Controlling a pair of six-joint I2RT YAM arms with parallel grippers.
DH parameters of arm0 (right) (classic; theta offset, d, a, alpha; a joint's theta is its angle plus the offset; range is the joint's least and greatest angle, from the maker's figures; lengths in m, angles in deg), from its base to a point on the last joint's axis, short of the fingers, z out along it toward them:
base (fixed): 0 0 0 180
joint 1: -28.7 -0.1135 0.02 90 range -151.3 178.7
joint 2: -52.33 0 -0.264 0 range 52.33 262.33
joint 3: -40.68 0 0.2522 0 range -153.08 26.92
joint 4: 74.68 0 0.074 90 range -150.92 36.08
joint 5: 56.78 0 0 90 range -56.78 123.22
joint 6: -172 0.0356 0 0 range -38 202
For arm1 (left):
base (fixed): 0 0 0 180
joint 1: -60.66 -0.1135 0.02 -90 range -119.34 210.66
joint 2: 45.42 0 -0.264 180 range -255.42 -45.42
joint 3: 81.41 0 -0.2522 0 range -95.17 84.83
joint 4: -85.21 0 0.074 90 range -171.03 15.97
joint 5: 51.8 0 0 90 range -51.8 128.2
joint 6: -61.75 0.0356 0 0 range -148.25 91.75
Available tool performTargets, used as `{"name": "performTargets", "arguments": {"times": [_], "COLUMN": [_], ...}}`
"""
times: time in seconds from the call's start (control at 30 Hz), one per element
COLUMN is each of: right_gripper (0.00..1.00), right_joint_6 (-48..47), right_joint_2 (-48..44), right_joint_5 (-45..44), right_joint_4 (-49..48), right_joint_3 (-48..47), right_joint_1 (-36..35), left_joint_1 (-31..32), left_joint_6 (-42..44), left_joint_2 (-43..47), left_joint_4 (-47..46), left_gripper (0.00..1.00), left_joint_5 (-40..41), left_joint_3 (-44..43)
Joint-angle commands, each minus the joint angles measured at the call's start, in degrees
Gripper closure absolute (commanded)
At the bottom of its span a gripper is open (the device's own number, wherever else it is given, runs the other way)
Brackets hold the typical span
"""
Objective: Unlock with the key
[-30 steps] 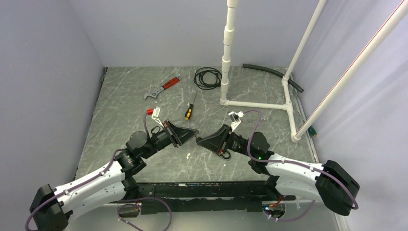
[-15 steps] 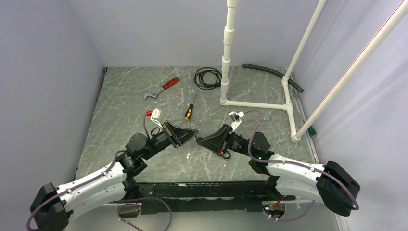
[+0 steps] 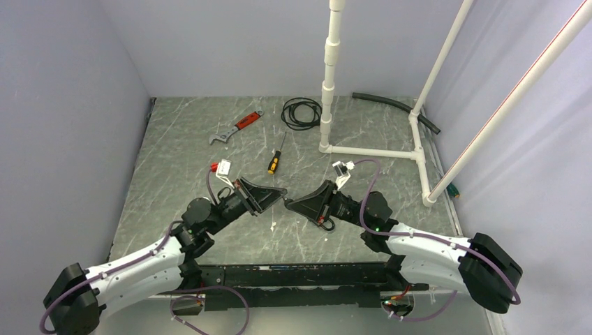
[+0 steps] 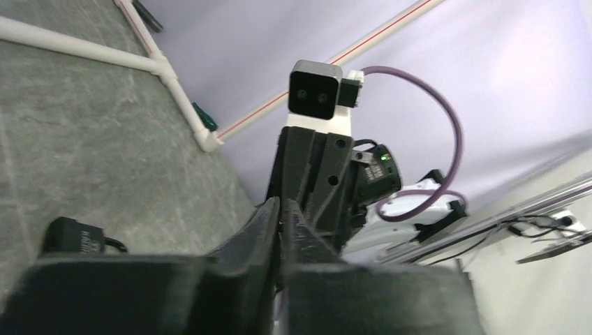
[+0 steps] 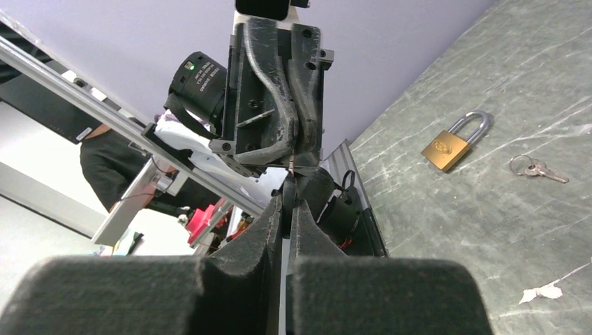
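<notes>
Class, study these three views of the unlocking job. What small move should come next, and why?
Probably open the left gripper to leave the black-headed key with the right one, then back away. Both grippers hover shut, tip to tip, holding that key between them, while the small silver keys on a ring lie untouched on the grey marbled table beside the brass padlock.

This looks like a robotics lab's test cell: plain lavender walls [image 3: 230, 42] box in a grey marbled table [image 3: 174, 146] with two robot arms [image 3: 132, 269] bolted at its near edge. A white pipe frame [image 3: 328, 91], a wrench [image 3: 234, 128], a screwdriver [image 3: 276, 159] and a cable coil [image 3: 301, 113] sit on it. Just outside are an aluminium rail [image 5: 70, 89] and a person in a dark shirt [image 5: 105, 160].
</notes>
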State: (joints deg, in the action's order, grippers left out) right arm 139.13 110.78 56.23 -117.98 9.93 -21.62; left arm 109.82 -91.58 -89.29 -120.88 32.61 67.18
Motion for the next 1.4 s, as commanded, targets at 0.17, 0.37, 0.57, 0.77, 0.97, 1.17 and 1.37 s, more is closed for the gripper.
{"name": "performTargets", "arguments": {"times": [0.17, 0.37, 0.57, 0.77, 0.97, 1.17, 1.37], "right_gripper": [1.0, 1.0, 1.0, 1.0, 1.0, 1.0, 1.0], "right_joint_6": [-3.57, -8.24, -12.27, -16.47, -18.89, -10.99, -9.2], "right_joint_2": [-8.23, -15.76, -21.63, -27.01, -32.8, -36.0, -32.93], "right_joint_5": [-3.93, -8.25, -14.27, -20.49, -32.18, -55.04, -62.13], "right_joint_4": [6.71, 22.95, 38.35, 50.81, 67.04, 89.33, 98.43], "right_joint_3": [-1.8, -1.64, -3.93, -7.8, -12.3, -16.48, -21.01], "right_joint_1": [-0.12, 0.14, 0.23, 0.32, 0.37, 0.38, 0.4], "left_joint_1": [-0.28, -0.22, -0.29, -0.27, 0.08, 4.8, 8.07], "left_joint_6": [7.16, 15.2, 23.47, 29.17, 35.14, 45.06, 60.53], "left_joint_2": [4.7, 15.27, 19.83, 6.02, -9.15, -22.37, -30.79], "left_joint_4": [16.82, 40.42, 55.02, 65.88, 65.54, 67.1, 60.24], "left_gripper": [0.01, 0.01, 0.01, 0.05, 0.16, 0.2, 0.16], "left_joint_5": [0.62, 5.35, 8.78, 9.1, 4.34, 6.67, 0.31], "left_joint_3": [-4.31, -12.36, -18.87, -28.47, -34.25, -41.55, -41.36]}}
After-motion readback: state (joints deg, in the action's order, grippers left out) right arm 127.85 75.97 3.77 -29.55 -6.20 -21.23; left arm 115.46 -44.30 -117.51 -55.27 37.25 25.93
